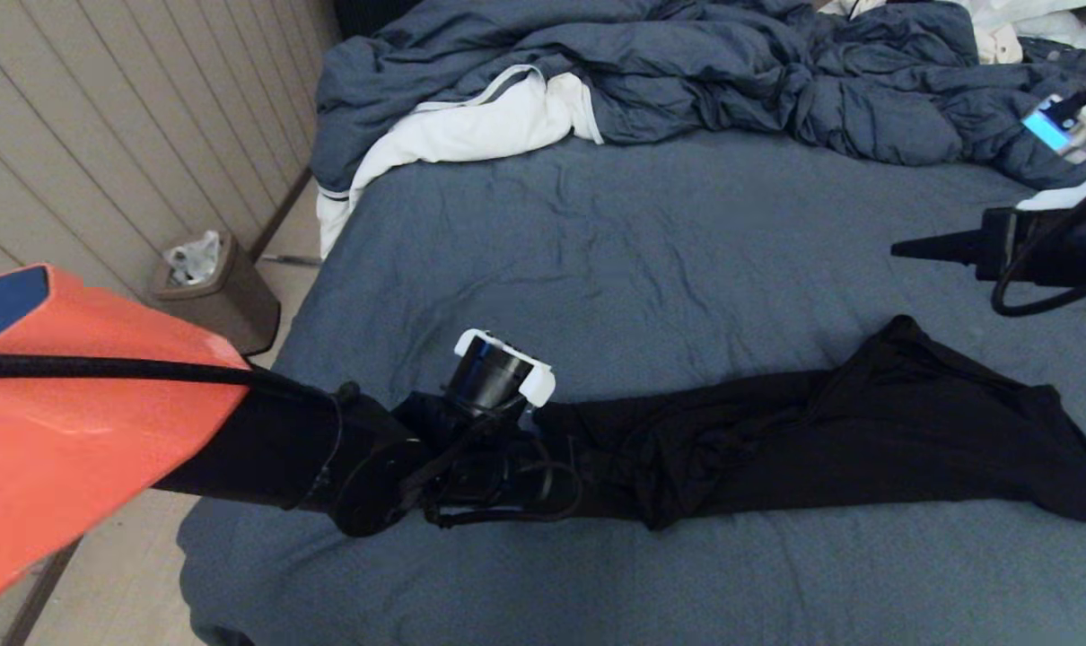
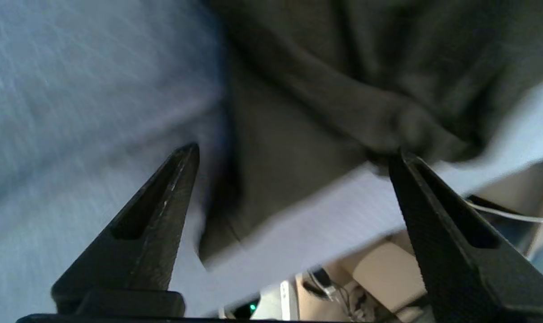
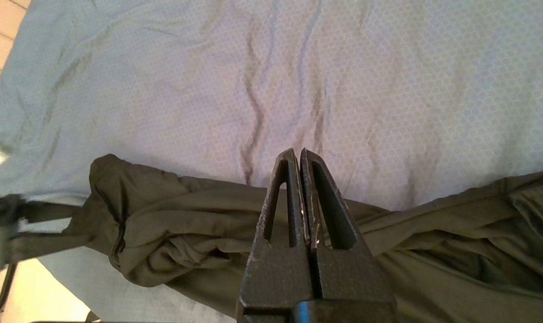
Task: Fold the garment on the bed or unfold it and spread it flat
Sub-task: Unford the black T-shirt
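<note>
The garment (image 1: 866, 440) lies bunched in a long black strip on the bed (image 1: 651, 251), running side to side near the bed's front edge. Its right end spreads wider and its left end is thin and crumpled. The left gripper (image 2: 294, 154) is low over the left end of the garment, near the bed's left edge, with its jaws wide apart and nothing between them. The right gripper (image 3: 298, 154) hangs above the bed by the right edge, apart from the garment, with its jaws pressed together and holding nothing. A rumpled duvet (image 1: 687, 72) is piled along the bed's far edge.
</note>
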### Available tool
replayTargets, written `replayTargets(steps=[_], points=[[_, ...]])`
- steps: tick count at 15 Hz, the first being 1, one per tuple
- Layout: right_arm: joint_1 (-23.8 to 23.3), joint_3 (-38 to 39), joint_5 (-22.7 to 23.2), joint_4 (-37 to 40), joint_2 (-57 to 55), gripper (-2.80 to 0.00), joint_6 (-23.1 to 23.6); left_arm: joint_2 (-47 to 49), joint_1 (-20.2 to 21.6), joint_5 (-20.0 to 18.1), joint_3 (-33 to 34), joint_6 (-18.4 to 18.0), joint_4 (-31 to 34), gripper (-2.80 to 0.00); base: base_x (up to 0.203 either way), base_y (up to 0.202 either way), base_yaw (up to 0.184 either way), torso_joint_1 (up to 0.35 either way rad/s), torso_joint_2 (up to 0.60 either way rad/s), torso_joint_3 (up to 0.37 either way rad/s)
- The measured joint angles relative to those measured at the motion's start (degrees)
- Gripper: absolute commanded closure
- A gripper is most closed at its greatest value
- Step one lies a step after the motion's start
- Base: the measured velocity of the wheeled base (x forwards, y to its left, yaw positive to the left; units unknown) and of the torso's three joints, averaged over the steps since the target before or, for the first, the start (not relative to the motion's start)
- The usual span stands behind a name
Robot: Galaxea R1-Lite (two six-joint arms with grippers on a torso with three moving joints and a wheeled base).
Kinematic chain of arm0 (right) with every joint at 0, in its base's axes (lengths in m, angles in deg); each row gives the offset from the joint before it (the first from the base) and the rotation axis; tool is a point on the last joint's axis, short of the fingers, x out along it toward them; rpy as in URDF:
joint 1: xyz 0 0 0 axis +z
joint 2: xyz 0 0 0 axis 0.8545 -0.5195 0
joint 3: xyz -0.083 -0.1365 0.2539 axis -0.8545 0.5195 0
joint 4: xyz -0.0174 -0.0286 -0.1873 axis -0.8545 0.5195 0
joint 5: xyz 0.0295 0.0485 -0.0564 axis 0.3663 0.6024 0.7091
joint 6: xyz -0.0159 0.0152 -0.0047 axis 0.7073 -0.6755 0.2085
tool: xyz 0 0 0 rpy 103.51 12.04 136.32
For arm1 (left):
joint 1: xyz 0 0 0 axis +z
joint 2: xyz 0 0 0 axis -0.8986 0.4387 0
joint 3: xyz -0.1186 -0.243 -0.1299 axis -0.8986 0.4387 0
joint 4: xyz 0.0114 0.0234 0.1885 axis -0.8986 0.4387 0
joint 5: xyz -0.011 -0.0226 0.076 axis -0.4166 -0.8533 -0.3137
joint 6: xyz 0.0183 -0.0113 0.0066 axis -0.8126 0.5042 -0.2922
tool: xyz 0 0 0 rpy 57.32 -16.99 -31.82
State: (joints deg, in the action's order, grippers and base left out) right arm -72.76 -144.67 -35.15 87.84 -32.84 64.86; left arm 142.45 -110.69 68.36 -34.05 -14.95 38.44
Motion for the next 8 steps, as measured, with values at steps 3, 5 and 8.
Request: replayTargets(steps=[3, 5, 8], points=[[0.0, 0.2, 0.1, 0.0, 0.0, 0.0, 0.2, 2.7, 1.0, -0.1, -1.1, -0.7, -1.1, -2.8, 0.0, 0.0, 0.0, 0.0, 0.0, 0.0], [0.2, 0.3, 0.0, 0.0, 0.0, 0.0, 0.2, 3.7, 1.3, -0.4, -1.7, -0.8, -1.7, -2.8, 0.0, 0.0, 0.0, 0.0, 0.0, 0.0], [0.1, 0.2, 0.0, 0.0, -0.2, 0.0, 0.1, 4.3, 0.9, -0.4, -3.0, -0.6, -1.6, 0.0, 0.0, 0.0, 0.0, 0.0, 0.0, 0.0]])
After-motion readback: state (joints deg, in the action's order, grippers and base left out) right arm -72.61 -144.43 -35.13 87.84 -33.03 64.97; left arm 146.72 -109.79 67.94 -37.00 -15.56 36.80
